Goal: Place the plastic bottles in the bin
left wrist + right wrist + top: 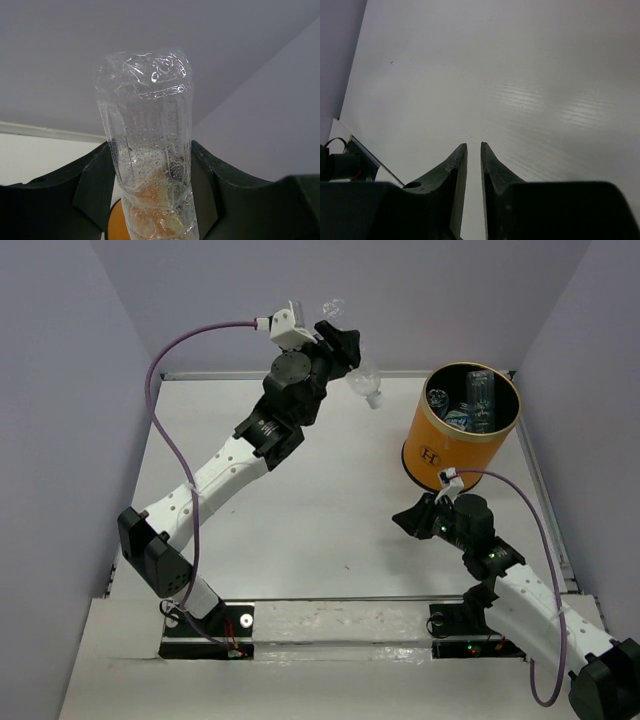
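Now, left jaws are pinching a bottle [147, 140] above the worktop's [300, 510] far edge.
Releasing short of the bin [440, 445] is risking a miss; right jaws are resting empty, nearly pressed together.

The orange-yellow cylindrical bin [450, 445], black inside with a thin pale rim, stands upright near the far right corner of the counter [300, 520]. Several clear, crinkly plastic bottles [478, 400] lie jumbled inside it. One more clear crinkly bottle [147, 150], white-capped, is clamped in the left hand [343, 348] above the far edge, tilted with its cap down toward the bin.
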Controlling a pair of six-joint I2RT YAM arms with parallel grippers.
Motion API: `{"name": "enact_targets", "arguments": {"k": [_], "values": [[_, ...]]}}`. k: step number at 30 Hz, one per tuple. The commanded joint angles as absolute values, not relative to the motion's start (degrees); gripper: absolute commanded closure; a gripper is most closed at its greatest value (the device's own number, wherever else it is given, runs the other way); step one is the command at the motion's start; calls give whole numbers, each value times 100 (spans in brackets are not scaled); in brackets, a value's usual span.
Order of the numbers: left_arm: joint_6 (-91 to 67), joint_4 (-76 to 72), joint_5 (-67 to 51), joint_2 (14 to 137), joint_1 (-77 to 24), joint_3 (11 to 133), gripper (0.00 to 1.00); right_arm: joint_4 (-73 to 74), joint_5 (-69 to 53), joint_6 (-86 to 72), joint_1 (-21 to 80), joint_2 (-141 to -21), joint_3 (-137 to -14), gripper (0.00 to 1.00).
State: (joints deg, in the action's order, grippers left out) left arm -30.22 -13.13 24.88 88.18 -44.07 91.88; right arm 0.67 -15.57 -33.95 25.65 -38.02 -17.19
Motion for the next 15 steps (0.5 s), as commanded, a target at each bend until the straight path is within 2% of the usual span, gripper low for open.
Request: {"name": "enact_targets", "arguments": {"k": [1, 15], "values": [[-2549, -1950, 2338, 9647, -4631, 10227, 58, -510, -1863, -3577, 2646, -3657, -1521, 80], [-1979, -2637, 2294, 12248, -5115, 13118, 58, -1380, -2250, -3797, 3040, -4218, -1160, 80]]}}
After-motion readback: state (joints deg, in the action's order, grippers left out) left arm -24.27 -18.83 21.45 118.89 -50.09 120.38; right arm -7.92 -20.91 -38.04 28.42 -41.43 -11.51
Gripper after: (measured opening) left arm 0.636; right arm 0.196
